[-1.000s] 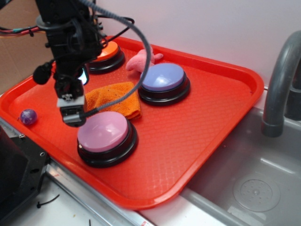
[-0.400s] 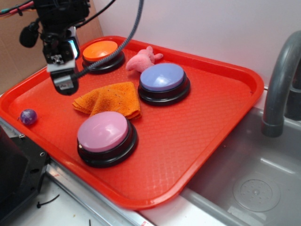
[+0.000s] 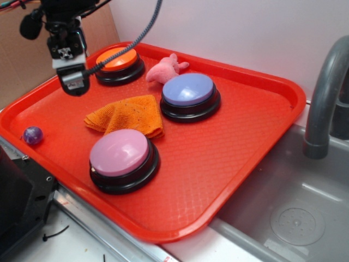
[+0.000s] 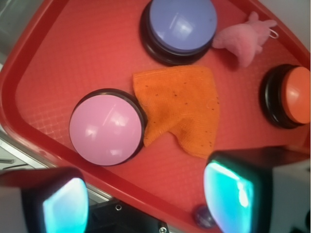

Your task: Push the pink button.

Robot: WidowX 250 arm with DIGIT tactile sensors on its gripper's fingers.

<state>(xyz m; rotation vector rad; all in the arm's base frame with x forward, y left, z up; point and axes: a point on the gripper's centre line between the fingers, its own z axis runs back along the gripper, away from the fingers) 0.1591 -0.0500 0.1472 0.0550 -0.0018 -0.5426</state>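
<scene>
The pink button (image 3: 120, 154) has a pale pink dome on a glossy black base and sits at the front of the red tray (image 3: 229, 153). It also shows in the wrist view (image 4: 106, 128), at left of centre. My gripper (image 3: 72, 76) hangs high above the tray's front left edge, nearer the pink button than the orange button (image 3: 116, 61). In the wrist view my gripper (image 4: 146, 204) is open and empty, its two fingers wide apart with teal pads (image 4: 228, 194).
A lavender-blue button (image 3: 188, 93), a small pink plush toy (image 3: 165, 69) and an orange cloth (image 3: 130, 115) lie on the tray. A small purple ball (image 3: 32, 135) lies near the tray's left edge. A grey sink (image 3: 294, 213) and faucet (image 3: 324, 87) are at right.
My gripper has risen higher above the tray's front left edge. The objects have not moved.
</scene>
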